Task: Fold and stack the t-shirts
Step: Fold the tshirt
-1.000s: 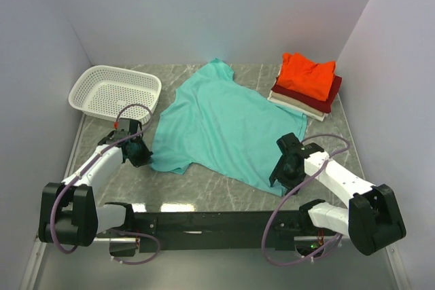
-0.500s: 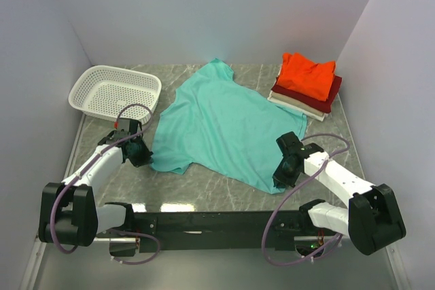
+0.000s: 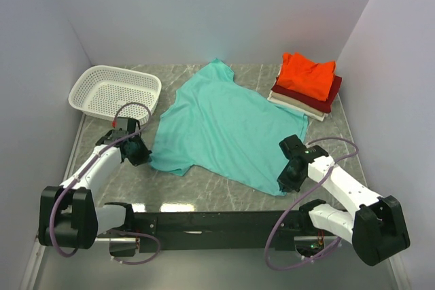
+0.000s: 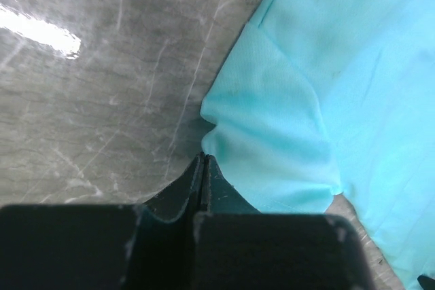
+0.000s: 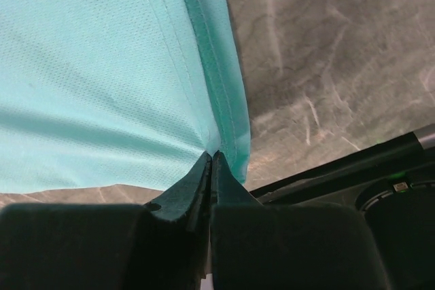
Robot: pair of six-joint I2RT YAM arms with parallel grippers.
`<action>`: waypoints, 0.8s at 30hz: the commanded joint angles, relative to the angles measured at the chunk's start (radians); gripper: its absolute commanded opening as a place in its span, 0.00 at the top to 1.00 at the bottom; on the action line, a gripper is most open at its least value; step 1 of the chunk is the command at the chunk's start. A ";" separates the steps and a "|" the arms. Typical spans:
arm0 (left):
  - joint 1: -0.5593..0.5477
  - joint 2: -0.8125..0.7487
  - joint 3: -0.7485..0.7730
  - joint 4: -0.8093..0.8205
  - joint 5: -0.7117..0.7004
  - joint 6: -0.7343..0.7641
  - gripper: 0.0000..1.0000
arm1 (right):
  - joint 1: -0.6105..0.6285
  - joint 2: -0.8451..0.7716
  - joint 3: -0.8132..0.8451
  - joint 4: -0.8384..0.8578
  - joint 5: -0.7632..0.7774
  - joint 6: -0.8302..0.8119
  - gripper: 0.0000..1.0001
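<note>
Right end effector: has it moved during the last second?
Yes, slightly: the right end effector shifted rightward and nearward, farther from the folded t-shirt stack.

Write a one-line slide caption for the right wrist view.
Right gripper shut on the hemmed corner of the teal t-shirt, with the grey marble table showing beside it.

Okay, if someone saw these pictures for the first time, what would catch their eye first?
The teal t-shirt spread flat across the middle, with the left end effector and right end effector each shut on a near corner of it. Next, the folded stack at the back right, orange-red t-shirt on top, and the white basket back left.
</note>
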 commanded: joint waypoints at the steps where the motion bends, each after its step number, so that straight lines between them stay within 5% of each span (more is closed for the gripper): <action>1: 0.022 -0.042 0.052 -0.012 -0.018 0.027 1.00 | 0.004 -0.015 0.001 -0.058 0.052 0.040 1.00; 17: 0.078 -0.136 0.107 -0.108 -0.003 0.036 0.99 | 0.016 0.026 0.005 -0.054 0.078 0.055 0.98; 21: 0.084 -0.143 0.101 -0.108 0.003 0.033 1.00 | 0.030 0.048 0.009 -0.052 0.079 0.054 0.62; 24: 0.088 -0.145 0.099 -0.107 0.005 0.034 0.99 | 0.056 0.051 0.030 -0.074 0.090 0.066 0.49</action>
